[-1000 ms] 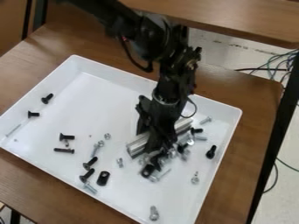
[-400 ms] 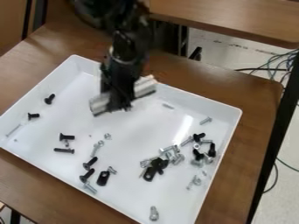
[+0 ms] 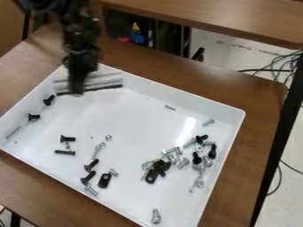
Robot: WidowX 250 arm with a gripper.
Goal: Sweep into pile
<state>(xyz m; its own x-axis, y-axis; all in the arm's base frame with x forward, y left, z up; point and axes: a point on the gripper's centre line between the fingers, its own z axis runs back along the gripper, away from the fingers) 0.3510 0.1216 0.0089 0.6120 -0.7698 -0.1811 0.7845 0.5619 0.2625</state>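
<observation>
My gripper (image 3: 76,91) is over the tray's far left corner, shut on a silver metal bar (image 3: 102,81) that lies crosswise between its fingers. The white tray (image 3: 124,122) holds scattered hardware. A cluster of silver and black screws (image 3: 158,168) lies right of the middle, with more along the right side near a black screw (image 3: 211,152). At the left are two black screws (image 3: 49,100). Nearer the front left are a long black screw (image 3: 65,152), silver bolts (image 3: 98,150) and a black bracket (image 3: 105,180). One silver bolt (image 3: 156,216) lies by the front corner.
The tray's raised walls (image 3: 228,142) surround the hardware. It stands on a brown wooden table (image 3: 260,119). Another wooden tabletop (image 3: 237,20) is behind, and cables (image 3: 284,62) lie on the floor at the right.
The gripper has lifted from the screws right of the middle and moved with the bar to the far left corner. Several screws on the right have shifted and spread toward the right wall.
</observation>
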